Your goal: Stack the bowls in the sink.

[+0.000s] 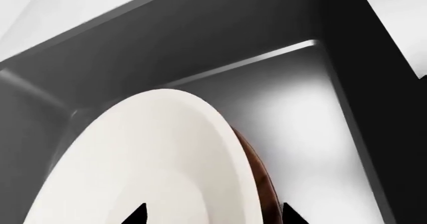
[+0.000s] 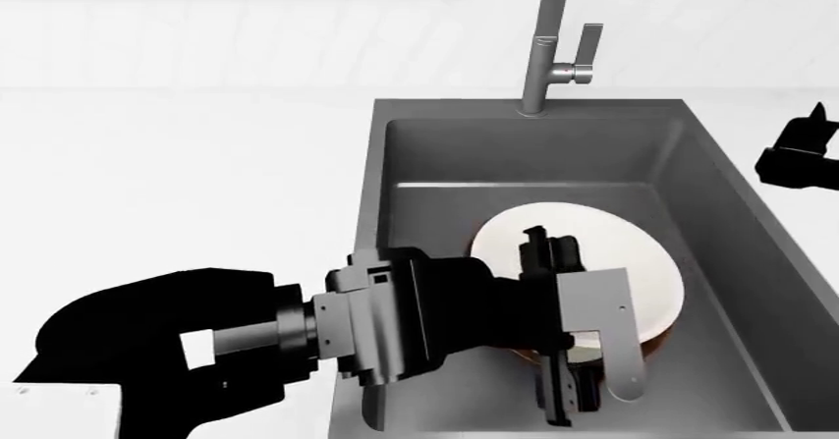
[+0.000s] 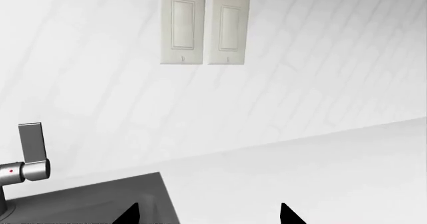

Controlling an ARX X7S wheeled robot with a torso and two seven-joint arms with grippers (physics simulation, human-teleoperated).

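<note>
The cream-white bowl [image 2: 577,252] sits nested in the brown wood-grain bowl [image 2: 662,338] on the floor of the dark grey sink [image 2: 525,154]. Only a sliver of the brown rim shows beneath the white one. My left gripper [image 2: 557,323] hangs open over the near side of the stacked bowls. In the left wrist view, the white bowl [image 1: 153,164] and the brown rim [image 1: 261,184] lie between the spread tips of the left gripper [image 1: 213,215]. My right gripper [image 2: 800,154] is raised over the counter right of the sink, open and empty [image 3: 208,215].
A tall steel faucet [image 2: 551,36] stands behind the sink, its lever [image 3: 30,154] showing in the right wrist view. White countertop [image 2: 171,184] surrounds the basin. Two switch plates [image 3: 203,26] are on the back wall.
</note>
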